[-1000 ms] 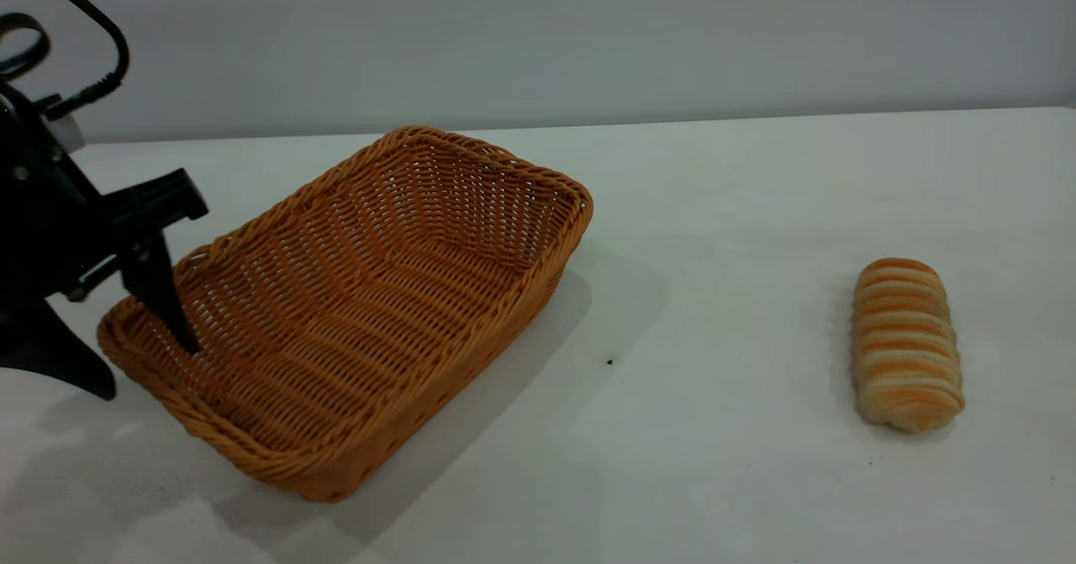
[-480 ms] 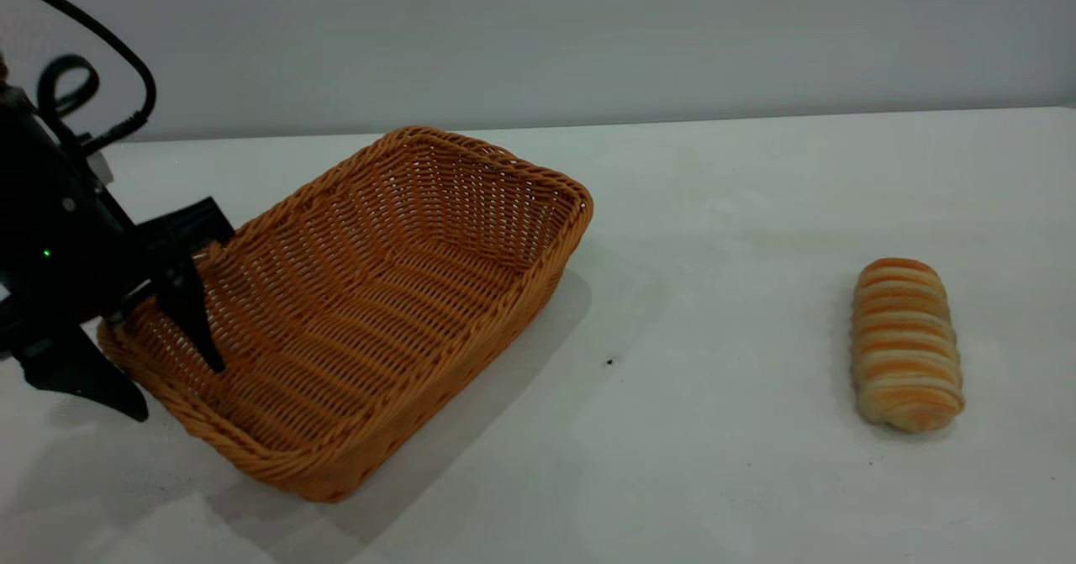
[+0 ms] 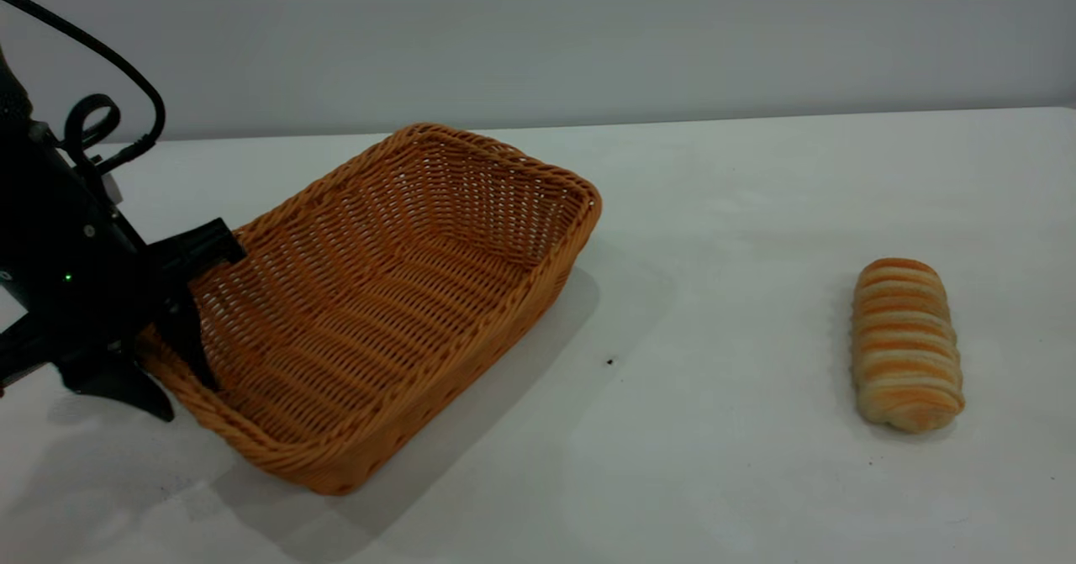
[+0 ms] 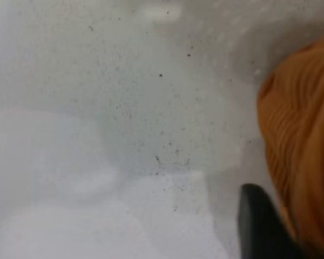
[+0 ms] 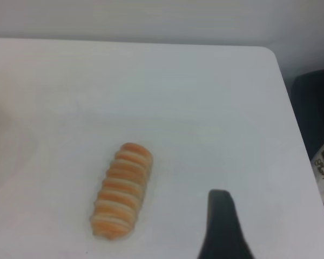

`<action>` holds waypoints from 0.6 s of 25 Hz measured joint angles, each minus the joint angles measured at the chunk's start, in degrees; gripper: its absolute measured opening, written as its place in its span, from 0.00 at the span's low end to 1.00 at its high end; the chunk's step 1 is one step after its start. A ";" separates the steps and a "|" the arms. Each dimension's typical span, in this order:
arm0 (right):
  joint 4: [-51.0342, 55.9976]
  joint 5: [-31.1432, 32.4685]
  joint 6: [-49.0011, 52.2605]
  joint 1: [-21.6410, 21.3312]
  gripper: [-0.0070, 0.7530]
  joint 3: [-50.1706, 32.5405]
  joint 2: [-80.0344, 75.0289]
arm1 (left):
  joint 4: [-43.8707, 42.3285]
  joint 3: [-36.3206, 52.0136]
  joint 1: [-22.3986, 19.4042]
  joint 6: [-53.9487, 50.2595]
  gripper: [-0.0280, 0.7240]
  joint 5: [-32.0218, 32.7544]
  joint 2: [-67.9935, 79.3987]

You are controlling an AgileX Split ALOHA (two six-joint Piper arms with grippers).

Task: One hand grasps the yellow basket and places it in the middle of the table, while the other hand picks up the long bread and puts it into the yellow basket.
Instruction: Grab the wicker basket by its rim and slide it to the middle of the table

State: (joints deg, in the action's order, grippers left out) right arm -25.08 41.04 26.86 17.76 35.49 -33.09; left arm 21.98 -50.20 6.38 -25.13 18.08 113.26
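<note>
yellow basket | left gripper closing on its left rim | long bread lies well right on table

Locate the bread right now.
In the exterior view the bread lies alone on the table at the right, well apart from the basket; no gripper touches it.

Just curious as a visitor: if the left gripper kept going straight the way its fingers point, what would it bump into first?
The left gripper points down, straddling the yellow basket wall at its near-left corner. Going on, it would probably meet the table almost at once; depth is hard to judge.
</note>
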 joint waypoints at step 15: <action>0.00 0.00 0.00 0.00 0.73 0.00 0.00 | 1.76 -5.98 0.08 10.56 0.18 5.57 -1.41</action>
State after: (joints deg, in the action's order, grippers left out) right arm -25.08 41.04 26.86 17.76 35.49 -33.09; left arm 23.74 -56.18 6.45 -14.58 23.65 111.86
